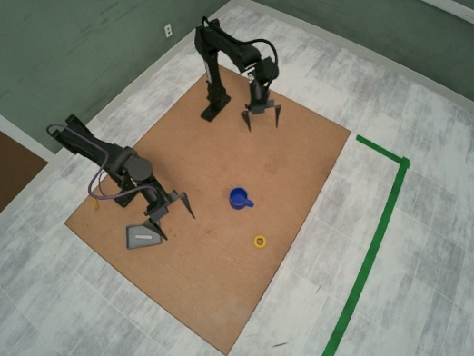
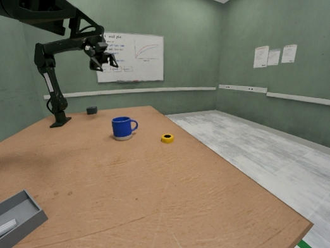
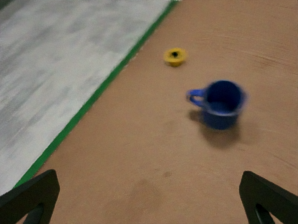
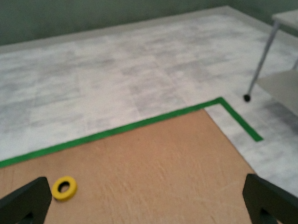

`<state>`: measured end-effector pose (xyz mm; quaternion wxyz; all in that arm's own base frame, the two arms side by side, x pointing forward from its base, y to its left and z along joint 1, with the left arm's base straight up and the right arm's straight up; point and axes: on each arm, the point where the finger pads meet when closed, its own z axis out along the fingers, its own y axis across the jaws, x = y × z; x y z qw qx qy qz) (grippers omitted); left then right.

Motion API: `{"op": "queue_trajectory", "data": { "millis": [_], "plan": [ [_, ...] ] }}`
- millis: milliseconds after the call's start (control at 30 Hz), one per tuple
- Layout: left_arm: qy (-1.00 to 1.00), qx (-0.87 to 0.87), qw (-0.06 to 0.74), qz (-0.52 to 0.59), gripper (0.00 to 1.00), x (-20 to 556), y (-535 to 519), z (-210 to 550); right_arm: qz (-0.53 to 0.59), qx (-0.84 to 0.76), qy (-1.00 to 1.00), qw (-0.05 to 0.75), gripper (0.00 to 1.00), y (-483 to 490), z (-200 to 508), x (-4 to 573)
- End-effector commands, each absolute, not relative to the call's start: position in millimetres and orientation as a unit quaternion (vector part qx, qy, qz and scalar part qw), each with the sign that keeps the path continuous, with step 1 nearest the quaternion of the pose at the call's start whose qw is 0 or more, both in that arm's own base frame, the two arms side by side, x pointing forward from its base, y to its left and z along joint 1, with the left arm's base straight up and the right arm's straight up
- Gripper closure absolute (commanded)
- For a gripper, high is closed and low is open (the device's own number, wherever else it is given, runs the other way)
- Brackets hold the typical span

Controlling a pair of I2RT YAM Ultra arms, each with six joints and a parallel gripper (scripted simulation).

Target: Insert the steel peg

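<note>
Across the top view, looking down on a tan surface [image 1: 272, 168] [image 2: 158, 177] [image 3: 125, 140] [image 4: 150, 160], set askew on a marbled pale floor [image 1: 427, 236] [image 2: 227, 133] [image 3: 60, 70] [image 4: 100, 85]. Marked on that floor, beyond the edge at three o'clock, with green tape [image 1: 381, 232] [image 3: 95, 96] [image 4: 125, 128]. Walled in green, with a whiteboard [image 2: 145, 54] at the back and three papers [image 2: 261, 57] pinned toward two o'clock in the exterior view. Fitted out also with a cart [image 4: 262, 57], at two o'clock in the right wrist view.

Near the middle, fitted with a blue mug [image 1: 238, 198] [image 2: 121, 127] [image 3: 220, 107]; at five o'clock from that, with a yellow ring [image 1: 254, 241] [image 2: 167, 140] [image 3: 175, 63] [image 4: 72, 189]. At eight o'clock, furnished with a grey tray [image 1: 134, 229] [image 2: 39, 218], and inside, lying flat, with the peg [image 1: 143, 237] [image 2: 7, 227]. Out at ten o'clock from the mug in the exterior view, dark and small, with the block [image 2: 91, 110]; too distant, in fairness, to make out any hole.

Bent over at the elbow on the left arm [image 1: 232, 45] [image 2: 63, 46], with left fingers [image 1: 245, 119] [image 2: 113, 60] spread wide and empty, raised above the surface. Reaching toward four o'clock on the right arm [image 1: 109, 154] [image 2: 41, 12], with right fingers [image 1: 187, 204] likewise open, holding nothing.
</note>
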<state>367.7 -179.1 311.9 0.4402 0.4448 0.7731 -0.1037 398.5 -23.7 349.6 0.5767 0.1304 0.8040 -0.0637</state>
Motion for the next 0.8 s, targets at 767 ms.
{"op": "queue_trajectory", "data": {
  "millis": [767],
  "plan": [
    [0.702,-0.006,0.712,0.000,0.00,382,3,410,0.000,-0.002,0.700,0.714,0.00,0,413,377]
  ]
}}
